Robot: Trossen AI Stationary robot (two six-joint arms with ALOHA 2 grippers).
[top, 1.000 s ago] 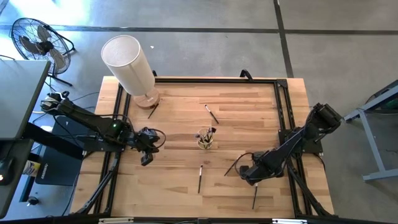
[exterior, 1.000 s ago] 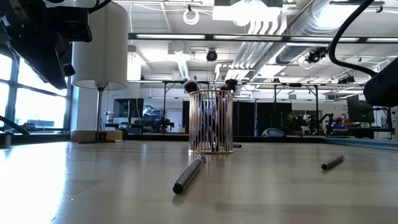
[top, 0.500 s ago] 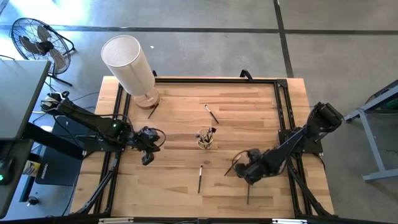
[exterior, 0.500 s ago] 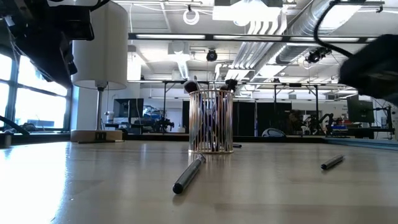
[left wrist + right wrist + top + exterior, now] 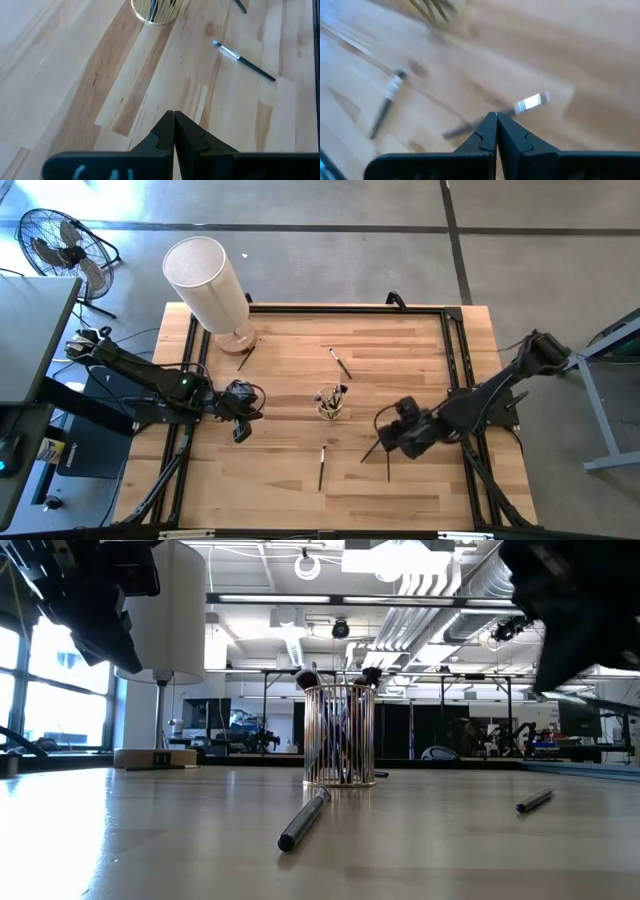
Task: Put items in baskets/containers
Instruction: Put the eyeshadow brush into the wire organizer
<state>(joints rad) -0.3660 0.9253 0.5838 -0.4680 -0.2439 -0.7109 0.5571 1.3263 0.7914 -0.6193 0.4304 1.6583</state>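
A: Position of glass cup (image 5: 330,402)?

B: Logged near the middle of table (image 5: 400,340), upright, yellowish, with a bunch of brushes (image 5: 338,392) standing in it, tips above the rim.

A: Loose brushes?

B: Counted four lying flat on the wood. Noted far brush (image 5: 340,363) behind the cup, corner brush (image 5: 243,358) just beside the base of white cylinder (image 5: 205,275), near brush (image 5: 321,467) in front of the cup, and slanted brush (image 5: 371,450) just beside right gripper (image 5: 392,448).

A: State of right gripper?

B: Found raised off the table, right of the cup and nearer the front edge. Seen clenched, fingers pressed together, pinching thin brush (image 5: 388,470) poking out toward the front edge. Blurred in the wrist view, so grip judged mainly from above.

A: Left gripper (image 5: 239,432)?

B: Found hovering above the wood left of the cup, apart from it, pointed toward it. Clamped tight on nothing, fingers meeting tip to tip in its wrist view. Seen high over the tabletop in the low view.

A: Surroundings?

B: Noted floor fan (image 5: 60,242) beyond the far left corner.
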